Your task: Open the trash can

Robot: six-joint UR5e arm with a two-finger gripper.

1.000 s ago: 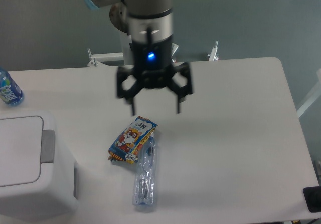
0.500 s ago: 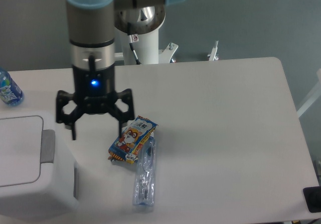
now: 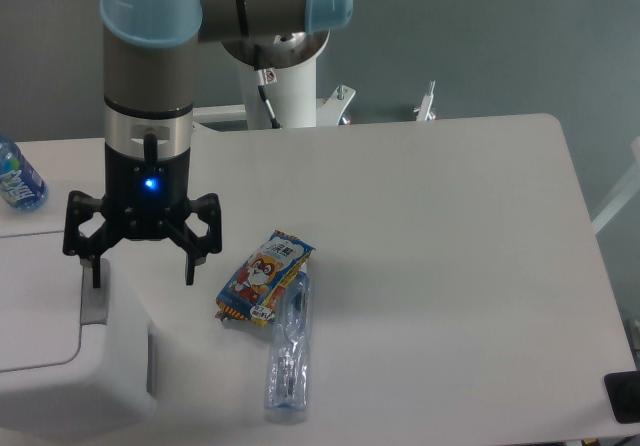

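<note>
1. Tool (image 3: 142,276) spread wide, both fingers pointed down, nothing held between them.
2. Hung over the right edge of the bin (image 3: 70,341), at the front left of the bench (image 3: 450,266).
3. Left finger (image 3: 97,271) seen just above the grey tab (image 3: 94,304); contact could not be told from this view.
4. Right finger (image 3: 189,268) stood past the side of the bin, over bare bench.
5. Lid (image 3: 35,301) lay flat and closed on the bin.
6. Blue light (image 3: 149,183) glowed on the wrist above the tool.
7. Snack packet (image 3: 265,277) lay on the bench to the right of the tool, apart from it.
8. Clear bottle (image 3: 289,351) lay on its side just beside the packet, touching or partly under its right edge.
9. Blue bottle (image 3: 17,179) stood at the left edge of the view, behind the bin, partly cut off.
10. White base (image 3: 285,86) of the arm seen behind the far edge of the bench.
11. Small dark object (image 3: 622,396) sat at the front right corner, too cut off to name.
</note>
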